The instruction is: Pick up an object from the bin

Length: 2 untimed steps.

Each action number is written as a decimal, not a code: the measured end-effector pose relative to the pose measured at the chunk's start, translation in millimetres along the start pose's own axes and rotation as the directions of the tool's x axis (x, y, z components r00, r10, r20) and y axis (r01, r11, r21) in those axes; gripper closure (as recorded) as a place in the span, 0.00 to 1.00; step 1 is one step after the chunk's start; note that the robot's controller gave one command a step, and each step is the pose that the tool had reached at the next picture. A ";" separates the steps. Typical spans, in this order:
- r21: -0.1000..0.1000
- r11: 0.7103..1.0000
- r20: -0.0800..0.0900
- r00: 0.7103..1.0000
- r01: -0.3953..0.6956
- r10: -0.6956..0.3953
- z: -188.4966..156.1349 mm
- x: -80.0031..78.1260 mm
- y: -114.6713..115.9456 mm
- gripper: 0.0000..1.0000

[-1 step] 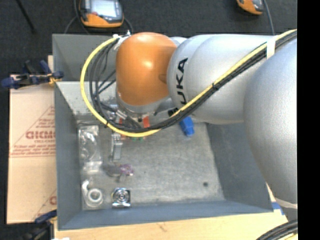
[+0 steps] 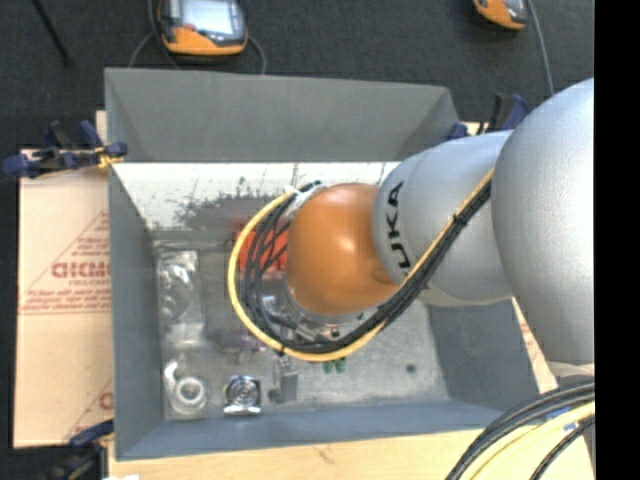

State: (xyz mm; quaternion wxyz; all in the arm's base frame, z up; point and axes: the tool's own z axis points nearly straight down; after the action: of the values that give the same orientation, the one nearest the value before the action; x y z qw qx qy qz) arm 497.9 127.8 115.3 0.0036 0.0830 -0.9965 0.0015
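My gripper [image 2: 284, 380] pokes out from under the arm's orange cover, low over the bin's front floor. Just left of it lies a small shiny metal round piece [image 2: 241, 394], close beside the gripper; whether they touch is hidden. Further left sits a clear plastic ring-shaped piece [image 2: 187, 391]. A small green piece [image 2: 335, 366] lies just right of the gripper. Nothing shows held by the gripper.
A clear crumpled plastic pack [image 2: 178, 290] lies along the left wall. Something red [image 2: 246, 236] peeks out behind the arm's cables near the back. The arm and its cover hang over the bin's middle. Bare floor shows at the front right.
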 end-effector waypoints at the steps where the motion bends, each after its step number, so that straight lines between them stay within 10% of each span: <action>1: 0.000 0.999 0.012 0.999 0.040 -0.040 46.9 -60.0 -16.9 0.00; 2: -0.004 0.999 0.011 0.999 0.038 -0.038 44.2 -59.0 -14.8 1.00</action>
State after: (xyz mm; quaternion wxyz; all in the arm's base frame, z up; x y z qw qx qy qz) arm 558.3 122.8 70.8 -0.0019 0.1018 -0.9948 -0.0009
